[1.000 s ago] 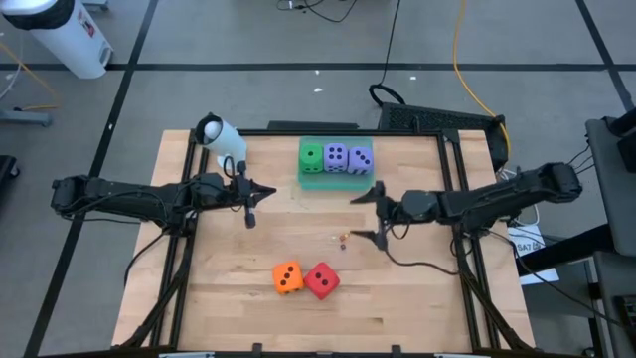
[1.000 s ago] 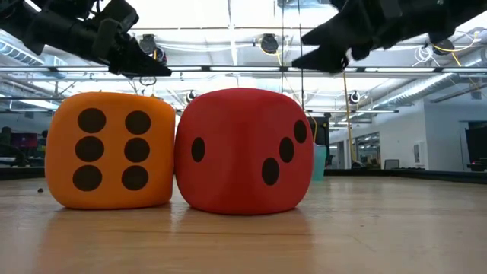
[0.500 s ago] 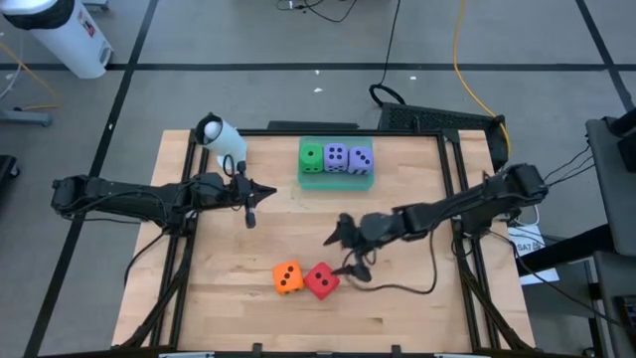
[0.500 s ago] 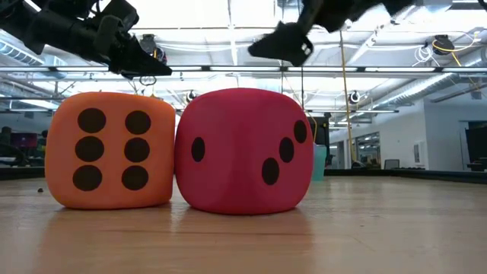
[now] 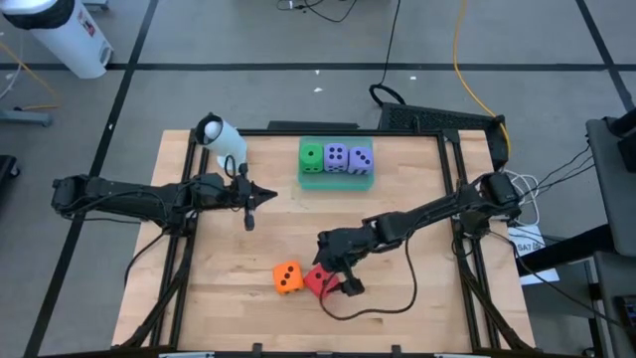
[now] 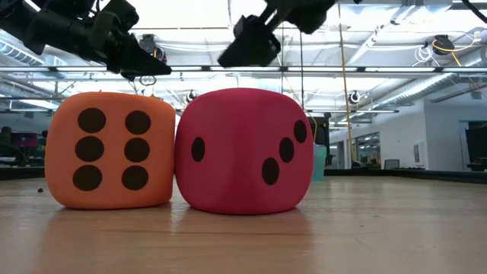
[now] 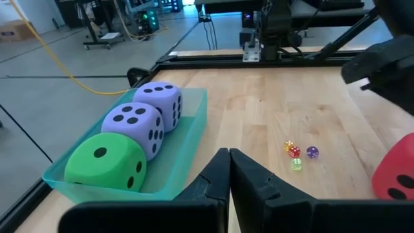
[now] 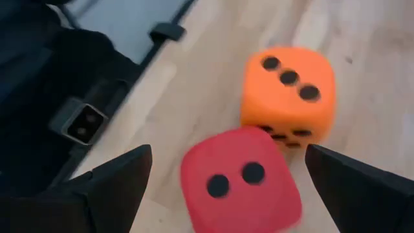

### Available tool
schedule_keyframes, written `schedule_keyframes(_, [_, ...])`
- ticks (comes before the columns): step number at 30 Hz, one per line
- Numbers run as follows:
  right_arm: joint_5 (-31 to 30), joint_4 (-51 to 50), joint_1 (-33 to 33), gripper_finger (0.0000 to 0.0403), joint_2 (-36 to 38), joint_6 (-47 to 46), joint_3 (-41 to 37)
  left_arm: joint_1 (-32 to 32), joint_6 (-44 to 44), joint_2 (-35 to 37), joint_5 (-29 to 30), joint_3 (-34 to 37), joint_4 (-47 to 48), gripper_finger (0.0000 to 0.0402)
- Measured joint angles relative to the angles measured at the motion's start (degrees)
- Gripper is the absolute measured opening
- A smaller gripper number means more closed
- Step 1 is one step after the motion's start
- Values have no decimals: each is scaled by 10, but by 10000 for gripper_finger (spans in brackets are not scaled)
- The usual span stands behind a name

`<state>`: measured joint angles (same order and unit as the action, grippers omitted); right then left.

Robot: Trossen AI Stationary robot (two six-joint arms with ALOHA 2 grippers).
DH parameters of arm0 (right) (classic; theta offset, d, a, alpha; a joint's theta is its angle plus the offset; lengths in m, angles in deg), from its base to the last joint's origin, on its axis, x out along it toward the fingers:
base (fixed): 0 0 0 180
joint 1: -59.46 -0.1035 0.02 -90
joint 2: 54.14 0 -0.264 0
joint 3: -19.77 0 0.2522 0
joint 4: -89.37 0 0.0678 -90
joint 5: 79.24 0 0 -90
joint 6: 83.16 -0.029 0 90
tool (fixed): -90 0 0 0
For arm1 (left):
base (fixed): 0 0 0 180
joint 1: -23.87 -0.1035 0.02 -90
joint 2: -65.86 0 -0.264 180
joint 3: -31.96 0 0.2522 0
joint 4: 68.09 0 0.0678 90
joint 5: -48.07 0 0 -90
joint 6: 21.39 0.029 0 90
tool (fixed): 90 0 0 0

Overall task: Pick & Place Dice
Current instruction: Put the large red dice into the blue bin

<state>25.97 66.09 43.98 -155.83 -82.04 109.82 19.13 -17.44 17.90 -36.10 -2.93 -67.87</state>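
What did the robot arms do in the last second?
The right gripper swung from mid-table toward the near edge and now hovers open over the red die, holding nothing. The left gripper, the orange die and the three dice in the tray stayed put.

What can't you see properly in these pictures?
- Tiny dice on the table: too small in the left wrist view to read pips.
- Red die: cut off by that view's edge.
- Green die and two purple dice in the tray: hidden in the low view behind the red die.
- Red and orange dice: blurred in the right wrist view.
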Motion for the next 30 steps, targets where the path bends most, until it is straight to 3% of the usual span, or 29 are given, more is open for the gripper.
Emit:
schedule_keyframes(13, [3, -3, 3, 400, -26, 108, 0, 0, 0, 0, -3, 0, 1, 21])
schedule_keyframes(30, [42, 13, 20, 400, -94, 132, 0, 0, 2, 0, -3, 0, 0, 21])
